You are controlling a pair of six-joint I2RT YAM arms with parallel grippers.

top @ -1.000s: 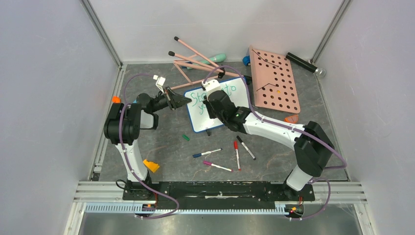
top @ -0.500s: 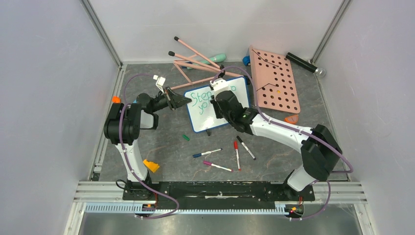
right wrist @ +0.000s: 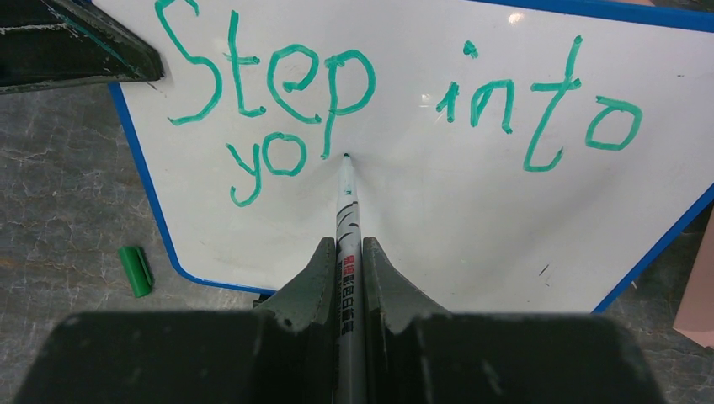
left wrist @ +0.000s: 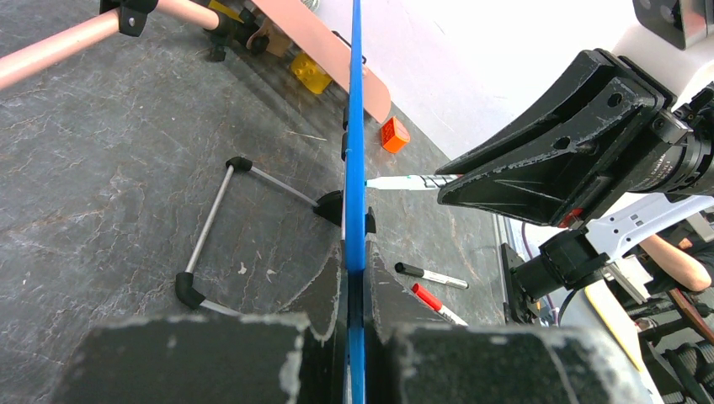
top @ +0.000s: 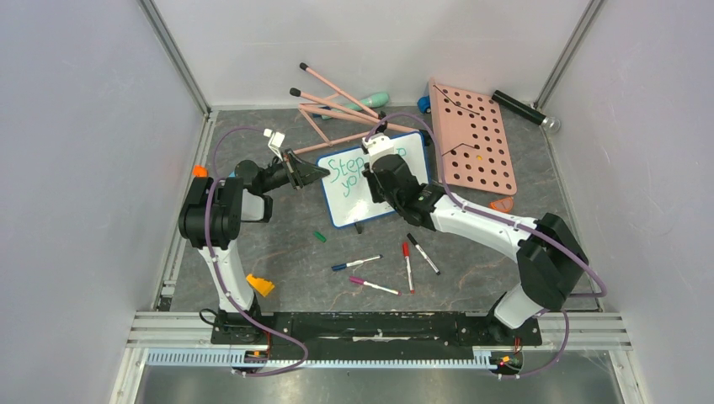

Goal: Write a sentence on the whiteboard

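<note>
Two tools split this one: left tool (left wrist: 355,269) clamps the left edge of the blue-framed white whiteboard (right wrist: 471,194), steadying it on the grey counter (top: 286,252) against pen pressure; the right tool (right wrist: 347,252) pinches a white green-ink marker (right wrist: 346,202), tip on the board after "yo", so the green handwritten sentence (right wrist: 278,80) looks half done.

Pink pegboard (top: 471,135) back right; loose markers (top: 408,265) near front centre; green cap (top: 319,236) left of them

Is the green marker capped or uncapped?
Uncapped: the white-barrelled marker has bare tip on the blue-framed whiteboard; a green cap lies aside.
</note>
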